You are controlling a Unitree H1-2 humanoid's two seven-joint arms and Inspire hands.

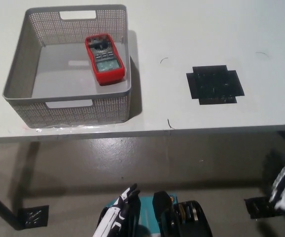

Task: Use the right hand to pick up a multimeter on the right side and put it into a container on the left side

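Red multimeter (pixel 104 58) lying flat inside grey container (pixel 19 74), toward its right wall, on left of white surface (pixel 192 29): placed, apparently done. Right hand (pixel 284 190) down low off the edge; fingers blurred, cannot tell. Left hand (pixel 120 217) resting low, empty, fingers apart.
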